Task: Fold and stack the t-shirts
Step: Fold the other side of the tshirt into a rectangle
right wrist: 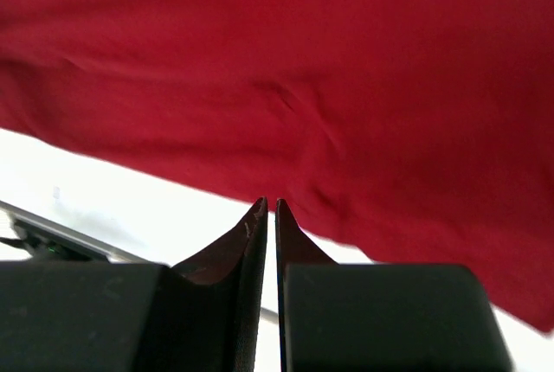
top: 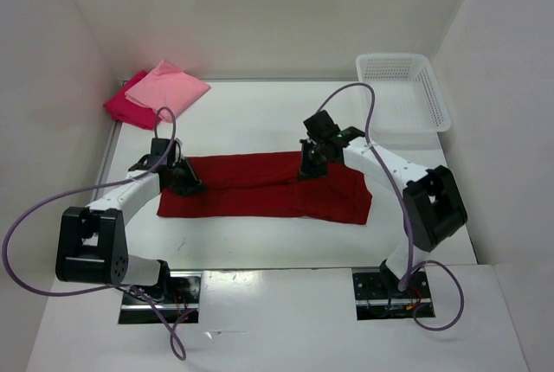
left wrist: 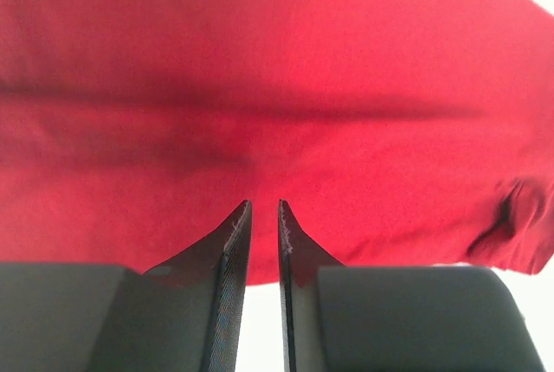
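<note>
A dark red t-shirt (top: 268, 186) lies folded into a long band across the middle of the table. My left gripper (top: 182, 177) is at its left end, my right gripper (top: 312, 160) at its far edge right of centre. In the left wrist view the left gripper (left wrist: 264, 205) is narrowly open over the red cloth (left wrist: 277, 86), with only red cloth and white table showing in the gap. The right gripper (right wrist: 269, 203) is open by a thin slit, its tips at the edge of the cloth (right wrist: 346, 69), with nothing between them. A light pink t-shirt (top: 173, 86) lies folded on a crimson one (top: 124, 106) at the back left.
A white lattice basket (top: 402, 91) stands at the back right corner. White walls close in the table on the left, right and back. Purple cables loop from both arms. The arm bases sit at the near edge.
</note>
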